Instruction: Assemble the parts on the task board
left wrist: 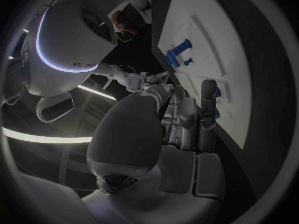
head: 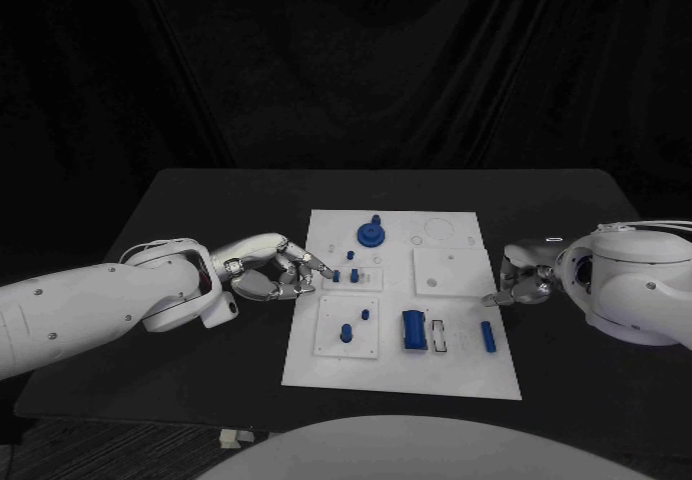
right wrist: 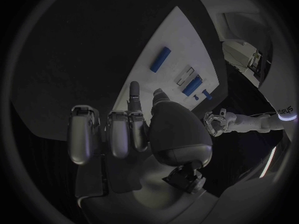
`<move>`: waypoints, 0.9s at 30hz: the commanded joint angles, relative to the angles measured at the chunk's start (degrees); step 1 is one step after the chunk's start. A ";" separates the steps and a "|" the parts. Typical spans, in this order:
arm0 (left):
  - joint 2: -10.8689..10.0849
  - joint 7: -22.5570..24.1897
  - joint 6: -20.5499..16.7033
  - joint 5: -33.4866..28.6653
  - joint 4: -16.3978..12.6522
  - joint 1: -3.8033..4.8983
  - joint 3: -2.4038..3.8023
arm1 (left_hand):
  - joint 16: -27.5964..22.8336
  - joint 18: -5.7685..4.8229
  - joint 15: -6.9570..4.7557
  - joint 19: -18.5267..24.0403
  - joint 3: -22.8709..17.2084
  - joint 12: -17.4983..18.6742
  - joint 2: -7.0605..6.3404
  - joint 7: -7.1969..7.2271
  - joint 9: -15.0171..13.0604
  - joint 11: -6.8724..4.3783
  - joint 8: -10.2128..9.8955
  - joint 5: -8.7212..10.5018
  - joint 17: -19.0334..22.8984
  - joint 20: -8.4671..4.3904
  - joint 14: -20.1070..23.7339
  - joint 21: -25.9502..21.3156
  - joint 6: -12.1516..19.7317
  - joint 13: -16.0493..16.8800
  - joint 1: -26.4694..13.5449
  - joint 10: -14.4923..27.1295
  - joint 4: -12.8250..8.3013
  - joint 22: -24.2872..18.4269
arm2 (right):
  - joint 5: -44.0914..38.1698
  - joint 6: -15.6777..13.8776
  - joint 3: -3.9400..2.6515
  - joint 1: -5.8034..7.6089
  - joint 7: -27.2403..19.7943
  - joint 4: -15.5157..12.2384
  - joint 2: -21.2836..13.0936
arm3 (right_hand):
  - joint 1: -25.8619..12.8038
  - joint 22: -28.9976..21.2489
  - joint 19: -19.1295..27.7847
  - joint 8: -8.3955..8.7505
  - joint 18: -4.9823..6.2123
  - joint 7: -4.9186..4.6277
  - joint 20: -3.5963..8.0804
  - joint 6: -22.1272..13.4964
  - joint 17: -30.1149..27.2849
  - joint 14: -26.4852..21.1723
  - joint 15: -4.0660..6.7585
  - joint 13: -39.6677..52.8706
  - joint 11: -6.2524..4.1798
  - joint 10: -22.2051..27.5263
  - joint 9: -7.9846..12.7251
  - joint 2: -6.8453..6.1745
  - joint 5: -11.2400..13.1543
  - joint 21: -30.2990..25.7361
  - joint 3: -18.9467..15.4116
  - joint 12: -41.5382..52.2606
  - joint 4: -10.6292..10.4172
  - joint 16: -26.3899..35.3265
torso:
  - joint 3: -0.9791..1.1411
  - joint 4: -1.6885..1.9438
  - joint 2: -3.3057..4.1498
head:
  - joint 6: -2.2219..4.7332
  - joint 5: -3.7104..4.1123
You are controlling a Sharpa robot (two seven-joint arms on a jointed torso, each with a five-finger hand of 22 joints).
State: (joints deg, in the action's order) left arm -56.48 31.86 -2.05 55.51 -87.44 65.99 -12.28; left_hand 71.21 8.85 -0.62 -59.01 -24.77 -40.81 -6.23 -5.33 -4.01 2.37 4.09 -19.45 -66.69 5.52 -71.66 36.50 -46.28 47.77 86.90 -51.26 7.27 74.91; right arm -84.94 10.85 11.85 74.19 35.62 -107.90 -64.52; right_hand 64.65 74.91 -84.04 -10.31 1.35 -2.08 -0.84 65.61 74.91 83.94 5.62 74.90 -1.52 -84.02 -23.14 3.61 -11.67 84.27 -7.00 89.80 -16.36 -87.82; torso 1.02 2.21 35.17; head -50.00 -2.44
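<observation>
At the left edge of the flat white rectangular task board (head: 401,375), mid-table: left hand (head: 274,272) reaches in, fingertips at a small blue peg (head: 336,275) on the upper left raised plate. Whether it actually pinches the peg, I cannot tell (fingers crowd the spot). Right hand (head: 522,284) hovers over the black table (head: 188,210) just beside the board's right edge, fingers curled in, holding nothing. Other small blue plastic parts stand or lie on the board: round knobbed disc (head: 372,234), short pegs (head: 346,331), rectangular block (head: 414,329), slim bar (head: 488,337). Judgement: parts look light, rigid, smooth; pegs are best pinched by fingertips across the shaft, and likely slip if squeezed off-centre.
</observation>
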 commanded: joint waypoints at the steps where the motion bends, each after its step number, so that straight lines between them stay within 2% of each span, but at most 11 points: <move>1: 0.12 0.79 0.46 -0.52 -0.06 -0.05 0.04 | -0.20 0.67 0.05 0.30 -0.37 -0.15 0.02 -0.15 -0.06 -0.16 0.31 -0.29 0.07 0.15 0.35 0.33 -0.44 -0.08 -0.35 -0.09 0.03 2.43 | 1.07 3.94 0.00 -0.55 1.79 0.27 0.35 | -1.55 13.07 -3.03 0.65 0.18 0.05 0.29 0.78 10.19 5.07 0.41 15.10 -0.48 -5.98 0.72 0.18 0.83 -0.43 0.36 0.20 -0.14 0.32 | 0.02 -0.02 0.02 | 0.00 -0.05; 6: 0.16 0.78 0.48 -0.52 -0.02 -0.06 0.04 | -0.20 0.67 0.05 0.30 -0.37 -0.15 0.02 -0.15 -0.06 -0.16 0.31 -0.29 0.07 0.15 0.35 0.33 -0.44 -0.08 -0.35 -0.09 0.03 2.43 | 2.28 2.75 0.00 -1.14 1.81 0.54 1.09 | -3.21 13.04 -3.00 1.16 0.20 0.18 0.42 1.81 10.06 5.06 0.54 15.10 -0.59 -5.98 1.60 0.30 2.12 -0.55 0.35 0.20 -0.13 0.38 | 0.03 -0.02 0.02 | 0.00 0.10; 9: 0.18 0.77 0.48 -0.52 -0.02 -0.06 0.04 | -0.18 0.67 0.05 0.32 -0.39 -0.24 0.01 -0.13 -0.05 -0.17 0.28 -0.32 0.06 0.15 0.34 0.33 -0.44 -0.08 -0.36 -0.22 0.00 2.43 | 3.21 2.02 0.00 -1.50 1.82 0.63 1.41 | -4.42 13.02 -2.99 1.41 0.21 0.36 0.52 2.78 9.99 5.05 0.64 15.10 -0.77 -5.98 2.18 0.27 4.16 -0.61 0.36 0.20 -0.07 0.41 | 0.02 -0.04 0.00 | 0.00 0.09; 18: 0.10 0.72 0.49 -0.52 -0.07 -0.06 0.04 | -0.18 0.67 0.05 0.32 -0.39 -0.24 0.01 -0.13 -0.05 -0.17 0.28 -0.32 0.06 0.15 0.34 0.33 -0.44 -0.08 -0.36 -0.22 0.00 2.43 | 4.21 0.40 0.01 -3.47 1.85 0.83 1.71 | -3.92 12.88 -2.79 1.59 0.32 0.54 0.61 3.42 9.61 4.98 0.72 15.10 -0.96 -5.98 2.54 -0.26 4.98 -1.07 0.69 0.20 0.62 0.60 | 0.03 -0.04 -0.01 | 0.00 -0.14; 20: 0.09 0.70 0.51 -0.52 -0.08 -0.06 0.04 | -0.18 0.67 0.05 0.32 -0.39 -0.24 0.01 -0.13 -0.05 -0.17 0.28 -0.32 0.06 0.15 0.34 0.33 -0.44 -0.08 -0.36 -0.22 0.00 2.43 | 4.26 -0.04 0.01 -3.87 1.85 0.85 1.74 | -3.34 12.80 -2.68 1.87 0.38 0.54 0.62 3.37 9.40 4.94 0.72 15.10 -0.96 -5.98 2.78 -0.43 4.62 -1.31 1.03 0.20 1.04 0.71 | 0.02 0.00 -0.02 | 0.00 -0.10; 27: 0.14 0.66 0.57 -0.52 -0.07 -0.06 0.04 | -0.18 0.67 0.05 0.32 -0.39 -0.24 0.01 -0.13 -0.05 -0.17 0.28 -0.32 0.06 0.15 0.34 0.33 -0.44 -0.08 -0.36 -0.22 0.00 2.43 | 4.30 -1.88 0.01 -4.96 1.85 0.93 1.84 | -1.41 12.54 -2.33 3.11 0.56 0.33 0.41 2.68 8.33 4.72 0.40 15.10 -0.88 -5.98 3.71 -1.11 0.68 -2.18 2.23 0.20 2.59 1.29 | 0.03 -0.04 -0.01 | 0.00 0.05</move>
State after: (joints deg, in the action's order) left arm -56.43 31.85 -1.95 55.51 -87.40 65.98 -12.28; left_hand 71.21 8.85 -0.62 -59.01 -24.77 -40.81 -6.23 -5.33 -4.00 2.37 4.09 -19.45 -66.69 5.52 -71.66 36.50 -46.28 47.76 86.90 -51.27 7.27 74.91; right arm -80.96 10.97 11.86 69.47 36.44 -106.98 -62.70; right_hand 62.81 74.90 -83.84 -7.37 1.35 -1.56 -0.63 68.48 74.91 84.00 5.99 74.94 -1.95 -84.04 -19.57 2.50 -10.75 82.37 -4.72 89.79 -14.04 -86.77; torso 1.05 2.18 35.16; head -50.00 -2.43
